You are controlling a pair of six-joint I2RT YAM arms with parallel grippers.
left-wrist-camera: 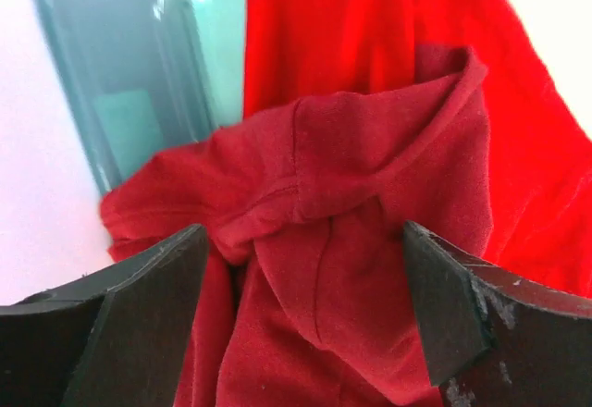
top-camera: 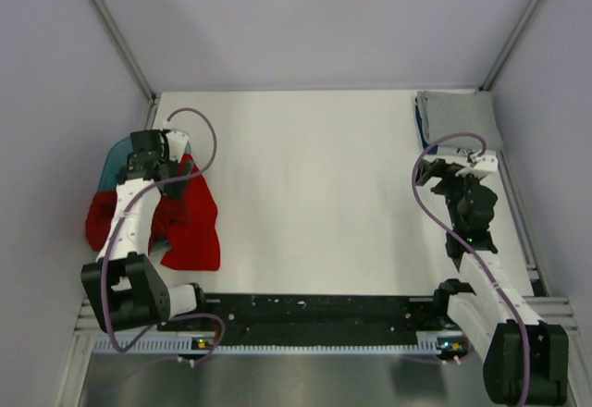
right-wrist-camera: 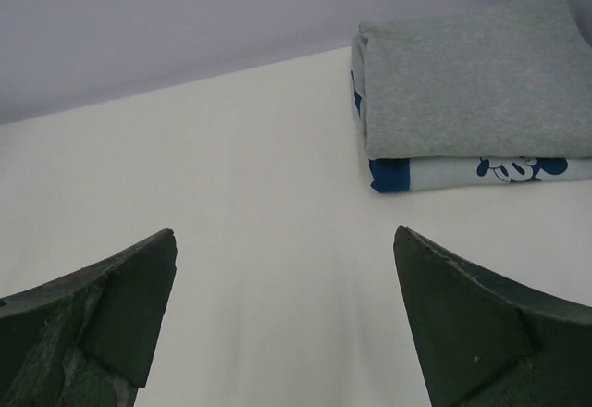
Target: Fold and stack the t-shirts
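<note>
A crumpled red t-shirt [top-camera: 191,228] lies at the table's left edge, partly spilling from a translucent teal tub [top-camera: 115,158]. My left gripper [top-camera: 154,163] hovers over it, open, its fingers either side of a bunched red fold [left-wrist-camera: 342,194] in the left wrist view [left-wrist-camera: 303,307]. A folded grey t-shirt [top-camera: 458,117] sits in the far right corner. My right gripper [top-camera: 455,174] is open and empty just in front of it, over bare table [right-wrist-camera: 282,319]. The grey shirt [right-wrist-camera: 472,83] lies on a folded white and blue printed shirt [right-wrist-camera: 481,171].
The teal tub [left-wrist-camera: 139,102] stands against the left wall with more red cloth [top-camera: 98,222] hanging on its near side. Walls and metal posts close in the back and sides. The arm bases and a black rail [top-camera: 314,310] run along the near edge.
</note>
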